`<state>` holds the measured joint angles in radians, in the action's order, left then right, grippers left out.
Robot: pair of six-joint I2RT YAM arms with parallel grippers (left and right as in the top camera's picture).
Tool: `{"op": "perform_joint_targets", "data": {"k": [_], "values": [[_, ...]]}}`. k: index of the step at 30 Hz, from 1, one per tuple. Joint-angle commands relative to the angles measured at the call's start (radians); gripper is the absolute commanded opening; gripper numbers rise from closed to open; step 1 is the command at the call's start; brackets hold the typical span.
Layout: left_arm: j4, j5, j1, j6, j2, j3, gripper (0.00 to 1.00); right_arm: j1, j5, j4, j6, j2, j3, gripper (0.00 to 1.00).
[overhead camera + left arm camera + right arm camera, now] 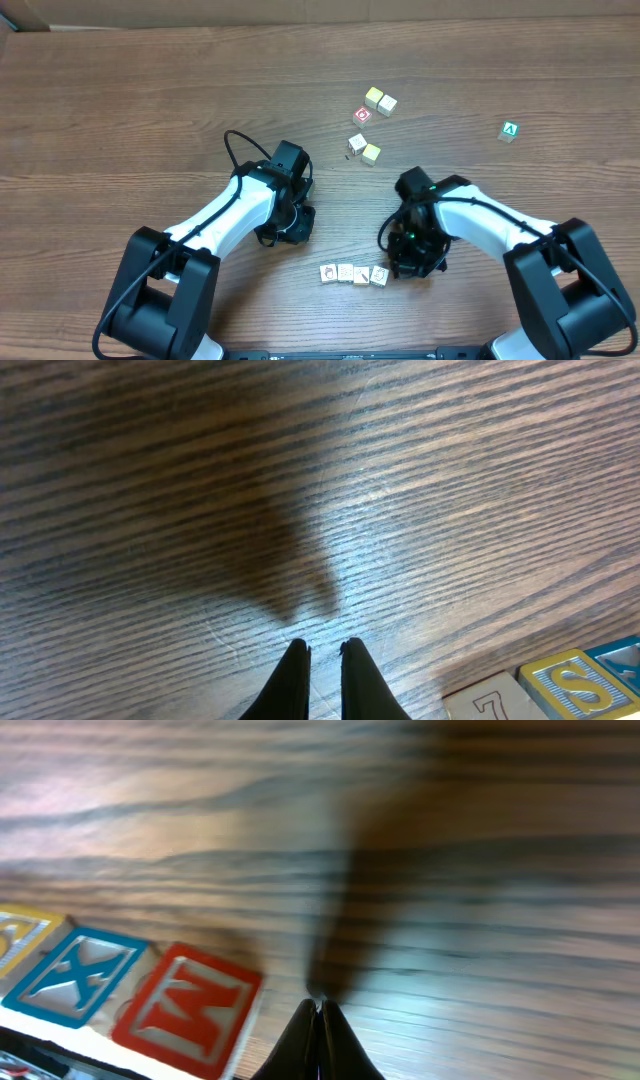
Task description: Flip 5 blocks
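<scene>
Four pale blocks [353,273] with small pictures on top lie side by side in a row near the front edge. A fifth whitish block [357,142] lies farther back among the loose cubes. My left gripper [287,228] hangs left of and behind the row, shut on nothing; in the left wrist view its tips [325,650] point at bare wood, with the row's "7" block [490,703] at the lower right. My right gripper [413,262] is just right of the row, shut and empty [320,1005]. In the right wrist view the row's end block shows a red letter side [186,1002].
A yellow-topped cube, a white-topped cube and a red-faced cube [361,116] lie at the back centre, another yellow-topped cube [371,153] below them. A green "A" cube [510,131] sits alone at the right. The wooden table [120,120] stretches wide to the left.
</scene>
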<state>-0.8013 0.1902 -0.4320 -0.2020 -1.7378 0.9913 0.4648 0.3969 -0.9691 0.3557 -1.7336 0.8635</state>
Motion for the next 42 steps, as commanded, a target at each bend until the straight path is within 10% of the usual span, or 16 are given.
{"op": "perform_joint_targets", "data": {"k": [1,42], "values": [[-0.005,0.01,0.0,0.011,-0.011,0.019,0.06,0.036,0.024,0.025,0.023,0.0,-0.005,0.04],[0.149,0.225,-0.157,-0.103,-0.012,0.019,0.04,0.053,0.024,0.112,0.034,0.0,-0.005,0.04]]}}
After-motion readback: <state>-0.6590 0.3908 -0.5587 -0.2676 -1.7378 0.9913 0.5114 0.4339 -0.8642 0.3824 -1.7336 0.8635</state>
